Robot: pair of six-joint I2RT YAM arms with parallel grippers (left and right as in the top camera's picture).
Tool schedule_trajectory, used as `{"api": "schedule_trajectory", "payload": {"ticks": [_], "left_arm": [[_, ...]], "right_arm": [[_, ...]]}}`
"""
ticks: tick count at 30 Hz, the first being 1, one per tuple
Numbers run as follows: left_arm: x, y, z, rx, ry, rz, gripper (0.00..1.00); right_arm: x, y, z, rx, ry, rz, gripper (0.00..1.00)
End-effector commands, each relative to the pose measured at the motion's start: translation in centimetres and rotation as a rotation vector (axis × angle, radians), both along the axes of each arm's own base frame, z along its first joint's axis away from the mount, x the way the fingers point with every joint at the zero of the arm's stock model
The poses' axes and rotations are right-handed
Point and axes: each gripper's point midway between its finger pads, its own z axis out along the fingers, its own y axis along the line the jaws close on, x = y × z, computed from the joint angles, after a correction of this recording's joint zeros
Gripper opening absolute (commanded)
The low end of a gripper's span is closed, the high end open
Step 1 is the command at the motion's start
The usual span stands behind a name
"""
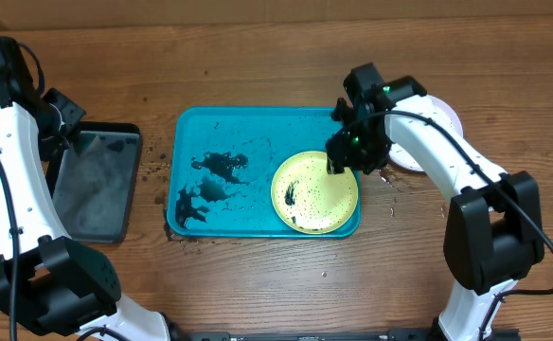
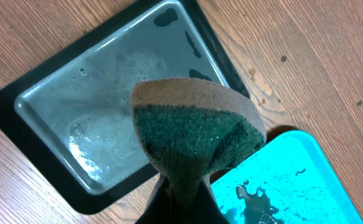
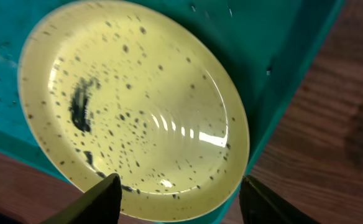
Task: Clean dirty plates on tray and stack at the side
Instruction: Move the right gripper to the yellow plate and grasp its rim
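Observation:
The turquoise tray (image 1: 248, 128) lies mid-table, with dark wet smears (image 1: 218, 169) on its left half. A yellow-green plate (image 1: 314, 192), speckled and smeared dark, rests in the tray's right end. My right gripper (image 1: 345, 156) hovers over that plate's far right rim. In the right wrist view the gripper (image 3: 178, 199) is open, its fingers (image 3: 101, 200) spread wide over the plate (image 3: 132, 106) and holding nothing. A white plate (image 1: 435, 128) sits on the table right of the tray, partly hidden by my right arm. My left gripper (image 2: 181, 186) is shut on a green-and-tan sponge (image 2: 194, 130).
A black tray (image 1: 97, 180) with grey water inside (image 2: 107, 106) lies at the far left, below the sponge. Dark crumbs and splashes dot the wood around the turquoise tray's left edge (image 1: 155, 170).

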Motion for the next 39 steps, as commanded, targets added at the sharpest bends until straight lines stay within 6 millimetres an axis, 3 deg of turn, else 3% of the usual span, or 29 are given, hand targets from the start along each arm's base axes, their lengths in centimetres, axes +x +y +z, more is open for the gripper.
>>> {"api": "schedule_trajectory", "payload": {"ticks": [1,9,14,21,23,27,39], "left_arm": [[0.1,-0.4,-0.6,-0.002,0.015,-0.035,0.04],[0.3,-0.4,-0.5,0.0,0.01,-0.036,0.04],[0.3,-0.4,-0.5,-0.001,0.01,-0.038,0.04],[0.6,-0.7,-0.5,0.002,0.006,-0.047,0.04],[0.6,-0.7,-0.5,0.002,0.006,-0.048,0.04],[0.6,-0.7,-0.5,0.002,0.005,-0.048,0.04],[0.7,-0.8,-0.5,0.004,0.004,-0.057,0.04]], "right_arm": [[-1.1,-0.8,-1.1,-0.035,0.044,-0.057,0.62],[-2.8,-1.3,-2.3,-0.057,0.107,-0.094,0.51],[-2.8,-1.3,-2.4,-0.065,0.116,-0.126,0.39],[-2.1,-1.9,-2.6,-0.099,0.083,-0.14,0.4],[-1.1,-2.7,-2.9,-0.148,0.031,-0.141,0.4],[-0.2,-2.4,-2.9,-0.137,-0.009,-0.143,0.4],[-0.7,-2.2,-3.5,-0.121,0.01,-0.146,0.39]]}}
